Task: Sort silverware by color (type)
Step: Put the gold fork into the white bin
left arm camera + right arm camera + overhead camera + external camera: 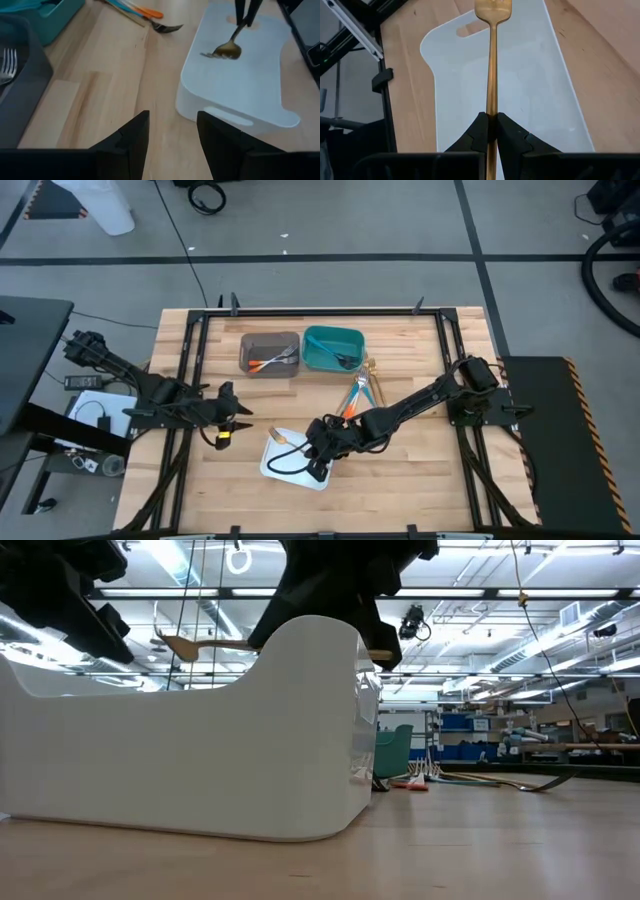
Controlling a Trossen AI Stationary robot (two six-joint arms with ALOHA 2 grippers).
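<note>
Right tool (490,131) pinches a slim gold fork (491,60) over the white tray (455,80); loose orange and teal silverware (358,395) awaits sorting, left tool (172,137) open.

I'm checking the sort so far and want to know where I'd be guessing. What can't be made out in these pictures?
- Grey bin and teal bin: high view, contents too small to count exactly.
- Loose silverware pile: high view, pieces overlap; the low view is mostly blocked by the white tray.
- Gold fork in the right gripper: its tines are cut off by the right wrist view's edge.
- Left gripper: open, holding nothing.
</note>
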